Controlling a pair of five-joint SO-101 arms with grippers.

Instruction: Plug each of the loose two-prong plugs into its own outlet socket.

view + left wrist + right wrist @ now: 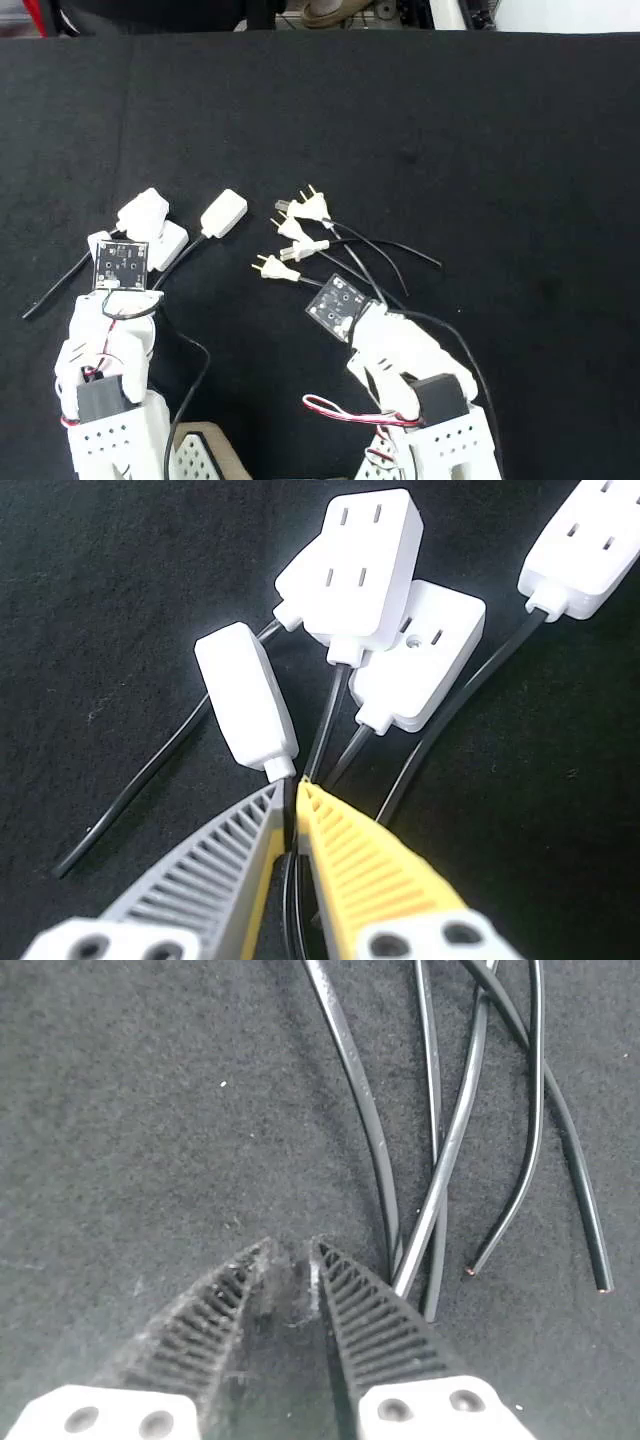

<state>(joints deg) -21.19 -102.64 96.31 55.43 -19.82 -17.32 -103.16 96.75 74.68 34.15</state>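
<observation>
Several white outlet sockets lie at the left of the black table: one [245, 705] on its side, one [355, 565] slots up, one [420, 660] beneath it, and one [590, 545] apart [224, 213]. My left gripper [291, 792] is shut on the black cord that leaves the side-lying socket. Several white two-prong plugs [310, 207], [272, 268] lie loose at the table's middle, prongs toward the sockets. My right gripper [292, 1252] hovers low over the cloth beside the plugs' black cords [440, 1140], narrowly open and holding nothing.
The left arm [105, 340] and right arm [405, 350] stand at the near edge. Loose cord ends [435, 262] trail right of the plugs. One cord [55, 290] runs out left of the sockets. The far half of the black cloth [400, 100] is bare.
</observation>
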